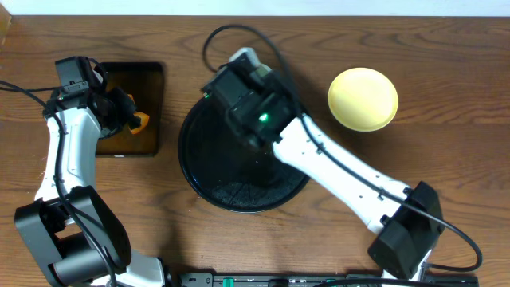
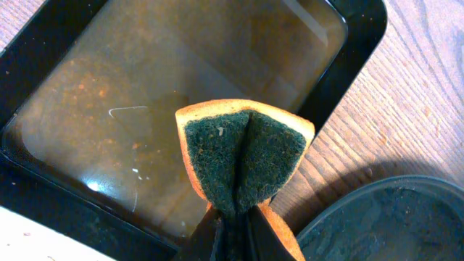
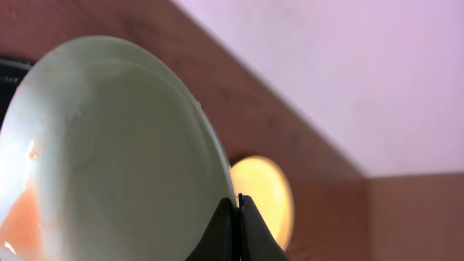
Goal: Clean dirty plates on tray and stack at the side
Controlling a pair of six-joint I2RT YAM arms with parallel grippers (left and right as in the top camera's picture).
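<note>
My right gripper point(image 3: 238, 206) is shut on the rim of a pale mint plate point(image 3: 109, 145), held tilted on edge, with an orange sauce smear point(image 3: 22, 217) at its lower left. In the overhead view the right gripper point(image 1: 239, 84) hangs over the round black tray point(image 1: 215, 171) and hides that plate. A pale yellow plate point(image 1: 362, 98) lies on the table to the right of the tray, and shows behind the mint plate as the yellow plate point(image 3: 264, 196). My left gripper point(image 2: 232, 217) is shut on a folded green-and-orange sponge point(image 2: 243, 156).
A rectangular black tray point(image 2: 359, 43) with a brownish bottom sits at the far left, with the sponge above it beside its right rim. The left gripper point(image 1: 127, 112) is over that rectangular tray point(image 1: 147, 80). The round tray's edge point(image 2: 384, 225) lies just right of it.
</note>
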